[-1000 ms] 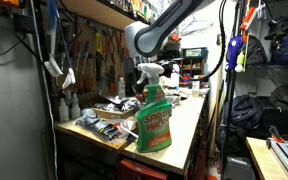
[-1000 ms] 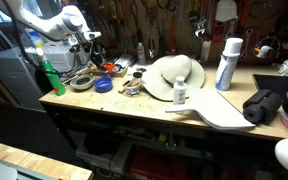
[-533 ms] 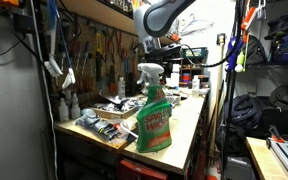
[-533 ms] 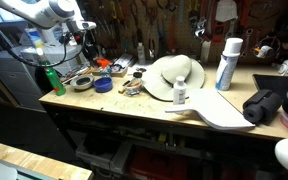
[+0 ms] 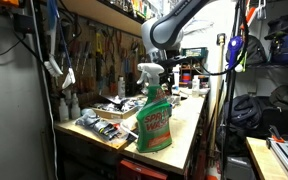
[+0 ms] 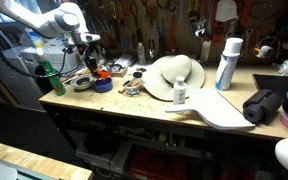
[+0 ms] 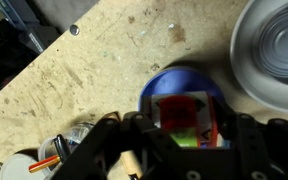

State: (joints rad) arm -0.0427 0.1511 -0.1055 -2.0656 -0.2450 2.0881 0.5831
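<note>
Upper middle of the wrist view is bare tabletop [image 7: 94,50] — open passage there. The grey bowl [image 7: 274,50] blocks the upper right, the blue disc [image 7: 174,88] lies mid-frame just beside it, and a jar [image 7: 72,138] with small clutter crowds the lower left. In an exterior view the green spray bottle [image 5: 154,115] stands tall mid-frame, a tool tray [image 5: 123,108] to its left; its right side is open. In an exterior view the hat [image 6: 174,75] fills the centre — the front edge below stays free

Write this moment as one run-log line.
gripper: closed, holding cube | cube: over blue disc | grey bowl: beside disc | surface: bench
</note>
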